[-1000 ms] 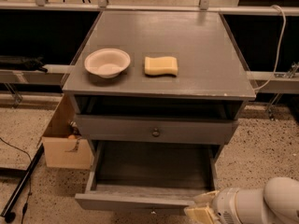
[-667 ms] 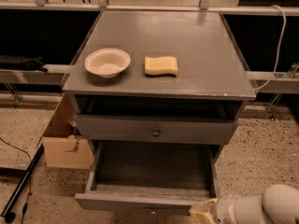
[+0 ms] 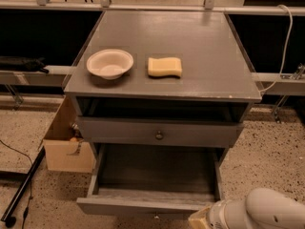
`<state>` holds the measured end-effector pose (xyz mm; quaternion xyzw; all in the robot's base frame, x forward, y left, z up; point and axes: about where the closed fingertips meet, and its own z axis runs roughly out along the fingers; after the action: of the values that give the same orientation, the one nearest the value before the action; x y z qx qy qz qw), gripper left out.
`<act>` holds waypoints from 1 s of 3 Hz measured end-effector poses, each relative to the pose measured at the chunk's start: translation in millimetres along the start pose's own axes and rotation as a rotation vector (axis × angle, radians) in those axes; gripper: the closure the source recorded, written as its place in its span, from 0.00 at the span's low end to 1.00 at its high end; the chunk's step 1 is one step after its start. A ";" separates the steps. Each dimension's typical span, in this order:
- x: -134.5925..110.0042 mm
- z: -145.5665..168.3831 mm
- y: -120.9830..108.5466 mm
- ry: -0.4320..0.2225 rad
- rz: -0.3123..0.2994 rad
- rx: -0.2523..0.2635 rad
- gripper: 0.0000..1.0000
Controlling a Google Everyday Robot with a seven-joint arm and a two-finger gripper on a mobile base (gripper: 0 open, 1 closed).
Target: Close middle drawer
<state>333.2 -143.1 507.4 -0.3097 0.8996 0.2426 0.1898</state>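
The middle drawer (image 3: 147, 205) is pulled far out of the grey cabinet, and its bare grey-brown box shows from above. Its small dark knob (image 3: 155, 217) sits at the bottom edge of the view. My gripper (image 3: 199, 219) is at the bottom right, just in front of the right end of the drawer's front, on the white arm (image 3: 267, 213). Whether it touches the front I cannot tell. The drawer above (image 3: 158, 135), also with a round knob, stands slightly out. The bottom drawer is hidden under the open one.
A white bowl (image 3: 110, 63) and a yellow sponge (image 3: 165, 67) lie on the cabinet top (image 3: 205, 46). A cardboard box (image 3: 66, 144) stands on the floor to the cabinet's left, with a black pole (image 3: 21, 194) beside it. A rail with a white cable (image 3: 285, 42) runs behind.
My arm and gripper have sunk slightly toward the bottom edge of the view. The middle drawer has not visibly moved.
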 end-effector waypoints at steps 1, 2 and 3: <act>0.7 28.7 -6.4 0.043 -0.015 0.002 1.00; 0.0 45.9 -12.2 0.068 -0.026 0.010 1.00; -5.0 64.3 -16.7 0.084 -0.040 0.019 1.00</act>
<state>360.1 -116.7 452.5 -0.3357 0.9026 0.2170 0.1598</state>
